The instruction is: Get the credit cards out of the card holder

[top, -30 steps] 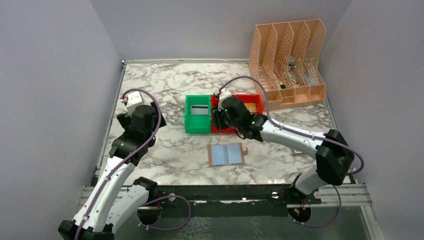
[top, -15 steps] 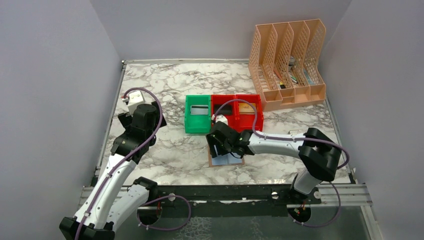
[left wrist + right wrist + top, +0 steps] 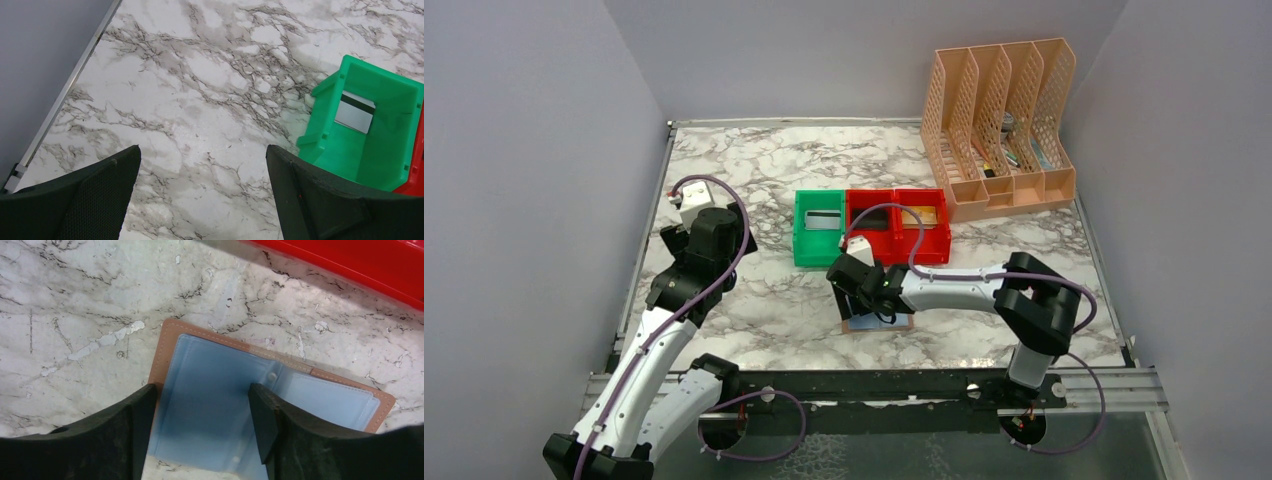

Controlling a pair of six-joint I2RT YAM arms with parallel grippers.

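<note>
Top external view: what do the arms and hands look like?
The left arm and right arm have white links, bulky black joints and a looping purple cable each. The left hand and right hand have two black, textured fingers each. A small white box sits at each wrist.

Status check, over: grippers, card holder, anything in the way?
Left gripper open, idle over marble table. Right gripper open, poised above brown leather card holder, lying open, visible blue pockets look empty. Silver-grey card sits in green plastic bin. Nothing blocking.
</note>
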